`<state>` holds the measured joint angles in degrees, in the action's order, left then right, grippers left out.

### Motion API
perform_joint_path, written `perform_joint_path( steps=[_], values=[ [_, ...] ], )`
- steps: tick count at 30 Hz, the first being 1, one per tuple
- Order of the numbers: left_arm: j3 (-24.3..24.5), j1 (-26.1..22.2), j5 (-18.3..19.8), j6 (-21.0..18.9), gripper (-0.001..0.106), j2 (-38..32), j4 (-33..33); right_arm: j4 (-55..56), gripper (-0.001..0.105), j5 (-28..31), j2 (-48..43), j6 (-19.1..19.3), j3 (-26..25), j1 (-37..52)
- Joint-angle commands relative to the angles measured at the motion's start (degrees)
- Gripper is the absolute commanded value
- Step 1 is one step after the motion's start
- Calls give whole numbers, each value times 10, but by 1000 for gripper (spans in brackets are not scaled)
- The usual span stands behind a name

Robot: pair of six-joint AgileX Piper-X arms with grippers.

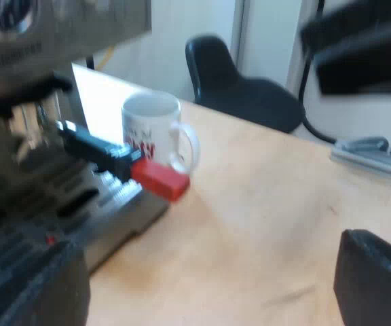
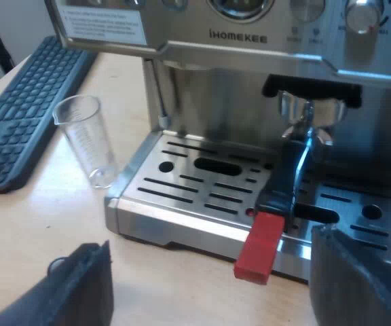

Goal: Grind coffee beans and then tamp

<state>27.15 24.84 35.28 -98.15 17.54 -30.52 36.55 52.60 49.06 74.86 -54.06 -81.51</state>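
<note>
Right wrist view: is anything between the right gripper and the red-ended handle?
Nothing visible. The handle juts from the espresso machine toward the open right gripper; the measuring glass stands apart, beside the machine.

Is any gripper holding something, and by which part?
Nothing is held: the left gripper and the right gripper are open; the holder sits in the espresso machine.
</note>
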Motion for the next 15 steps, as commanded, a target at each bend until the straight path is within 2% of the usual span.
perform_joint_path(
  steps=[1, 4, 8, 15],
  values=[
    [0, 3, -4, -5, 79, -10, -26, 35, 63, -7, 1, -2, -24, 0],
    [0, 3, -4, -5, 79, -17, -38, 53, 63, -24, 16, -8, -42, 7],
    [0, 3, -4, -5, 79, -20, -45, 64, 63, -99, 50, -66, -73, 54],
    [0, 3, -4, -5, 79, -20, -55, 91, 63, -219, 109, -69, -111, 160]
  ],
)
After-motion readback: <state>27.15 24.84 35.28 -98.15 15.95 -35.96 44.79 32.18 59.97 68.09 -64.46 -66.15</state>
